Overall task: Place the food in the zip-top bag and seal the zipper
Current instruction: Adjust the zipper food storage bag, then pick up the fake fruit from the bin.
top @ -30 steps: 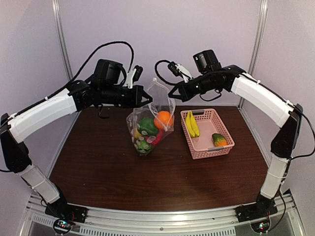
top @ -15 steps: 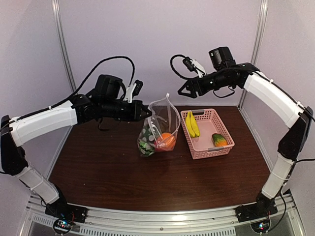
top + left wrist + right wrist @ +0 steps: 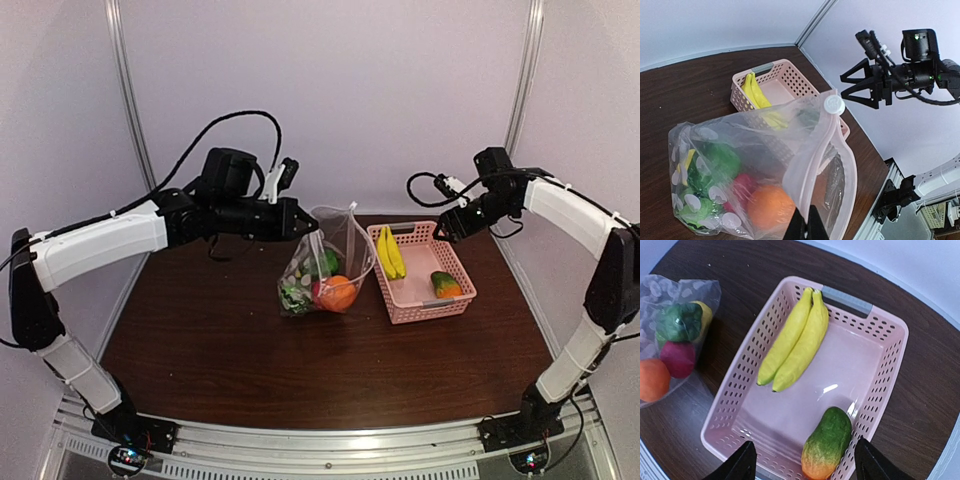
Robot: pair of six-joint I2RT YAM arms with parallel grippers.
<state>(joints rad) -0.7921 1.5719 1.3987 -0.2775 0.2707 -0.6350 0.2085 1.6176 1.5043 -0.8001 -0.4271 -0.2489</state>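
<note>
The clear zip-top bag [image 3: 345, 250] rests on the table, its mouth edge lifted. My left gripper [image 3: 306, 223] [image 3: 807, 227] is shut on the zipper [image 3: 816, 162] strip, and the white slider [image 3: 833, 104] sits at the strip's far end. Inside the bag lie an orange [image 3: 338, 292] [image 3: 771, 206], a green pepper [image 3: 322, 262], a red-pink fruit [image 3: 677, 359] and other food. My right gripper [image 3: 446, 228] [image 3: 805, 462] hangs open and empty above the pink basket [image 3: 425, 311], over the orange-green piece [image 3: 445, 285] [image 3: 827, 442]. A yellow banana bunch [image 3: 390, 252] [image 3: 795, 345] lies in the basket's left half.
The basket [image 3: 735, 390] stands just right of the bag, with a grey handle strip [image 3: 846, 300] on its far rim. Frame posts rise at the back corners. Bare dark wood table [image 3: 200, 340] stretches in front and to the left.
My right gripper has let go of the bag's mouth, opened, and swung right and down over the basket. The bag has sagged to the table, still hanging from my left gripper.
</note>
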